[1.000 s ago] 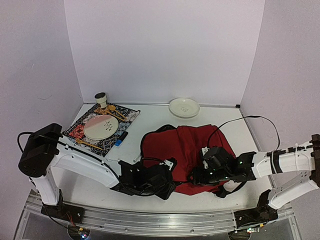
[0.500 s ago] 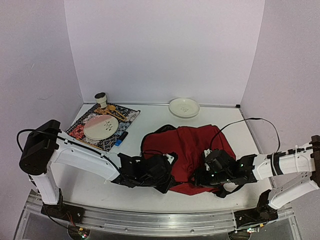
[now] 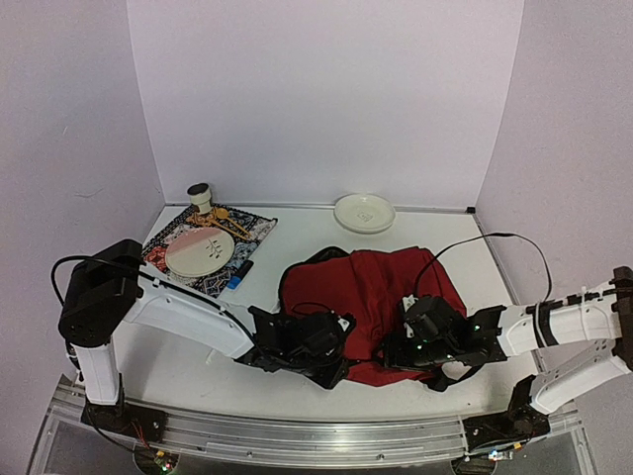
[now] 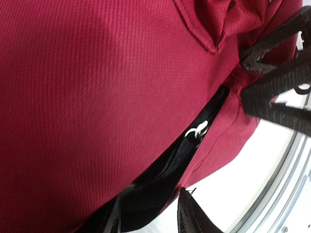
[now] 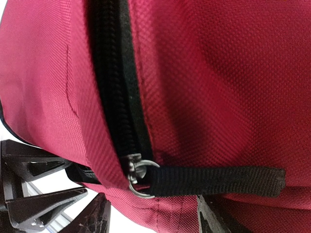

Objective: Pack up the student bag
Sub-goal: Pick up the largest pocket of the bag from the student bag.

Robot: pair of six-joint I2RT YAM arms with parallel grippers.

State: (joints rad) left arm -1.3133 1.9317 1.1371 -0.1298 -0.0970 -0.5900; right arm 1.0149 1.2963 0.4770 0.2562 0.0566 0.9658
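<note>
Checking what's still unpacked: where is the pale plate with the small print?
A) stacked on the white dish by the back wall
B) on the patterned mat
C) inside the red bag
B: the plate lies on the patterned mat at the far left, apart from the student bag.

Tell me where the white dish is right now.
In the top view, the white dish sits near the back wall, about mid-table, just beyond the student bag.

The whole white table [image 3: 297, 230] is seen from high up, looking down. The soft dark-red fabric backpack [image 3: 371, 292], lower centre there, is filmed point-blank by both wrist cams.
</note>
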